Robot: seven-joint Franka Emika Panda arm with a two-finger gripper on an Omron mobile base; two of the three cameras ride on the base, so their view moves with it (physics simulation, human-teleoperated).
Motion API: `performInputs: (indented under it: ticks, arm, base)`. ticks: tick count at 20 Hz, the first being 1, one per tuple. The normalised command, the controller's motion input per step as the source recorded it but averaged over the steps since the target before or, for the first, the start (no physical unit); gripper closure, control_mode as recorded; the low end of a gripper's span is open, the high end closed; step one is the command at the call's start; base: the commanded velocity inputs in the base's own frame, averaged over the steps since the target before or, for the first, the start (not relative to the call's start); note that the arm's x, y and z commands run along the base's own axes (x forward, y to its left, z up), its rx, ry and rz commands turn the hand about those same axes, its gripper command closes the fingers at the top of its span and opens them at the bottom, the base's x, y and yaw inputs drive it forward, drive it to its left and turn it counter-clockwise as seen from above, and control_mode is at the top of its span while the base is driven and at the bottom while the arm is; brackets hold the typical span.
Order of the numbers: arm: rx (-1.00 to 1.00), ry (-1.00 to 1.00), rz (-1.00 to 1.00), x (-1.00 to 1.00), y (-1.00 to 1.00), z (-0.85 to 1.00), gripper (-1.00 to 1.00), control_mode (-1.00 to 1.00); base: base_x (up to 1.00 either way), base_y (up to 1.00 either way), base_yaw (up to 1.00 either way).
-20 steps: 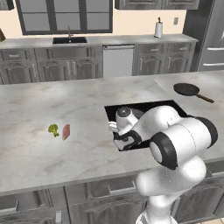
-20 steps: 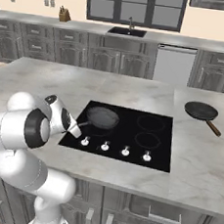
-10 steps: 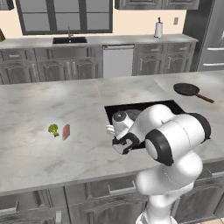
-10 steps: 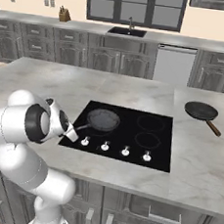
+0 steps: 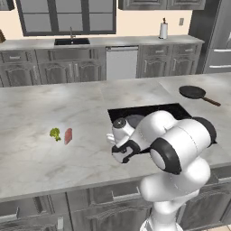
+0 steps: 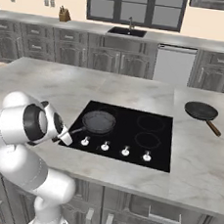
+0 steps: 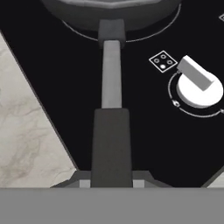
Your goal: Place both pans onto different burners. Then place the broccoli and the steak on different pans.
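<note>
Grey marble counter (image 6: pixel 48 84) surrounds the black cooktop (image 6: pixel 124 150), the landmark for what follows. At the cooktop's near left corner the gripper (image 7: pixel 111 181) is clamped on the long handle of a dark pan (image 6: pixel 98 121), which sits on the front-left burner. Left of the cooktop, the steak (image 5: pixel 68 135) and broccoli (image 5: pixel 55 133) lie side by side. Right of it, the second pan (image 6: pixel 201 112) rests on marble.
</note>
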Motion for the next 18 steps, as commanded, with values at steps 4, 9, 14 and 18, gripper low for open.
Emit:
performInputs:
  ticks: [4,9,14,18]
  arm:
    - [0.00,0.10,0.00,0.00,0.00,-0.17,1.00,-1.00]
    - [0.00,0.02,0.00,0.00,0.00,-0.10,-1.00,-1.00]
    - [0.00,0.00,0.00,-0.01,0.00,0.18,-1.00,-1.00]
    - [0.00,0.00,0.00,-0.01,0.00,0.91,-1.00,-1.00]
  base:
    - [0.00,0.00,0.00]
    - [0.00,0.00,0.00]
    - [0.00,0.00,0.00]
    - [0.00,0.00,0.00]
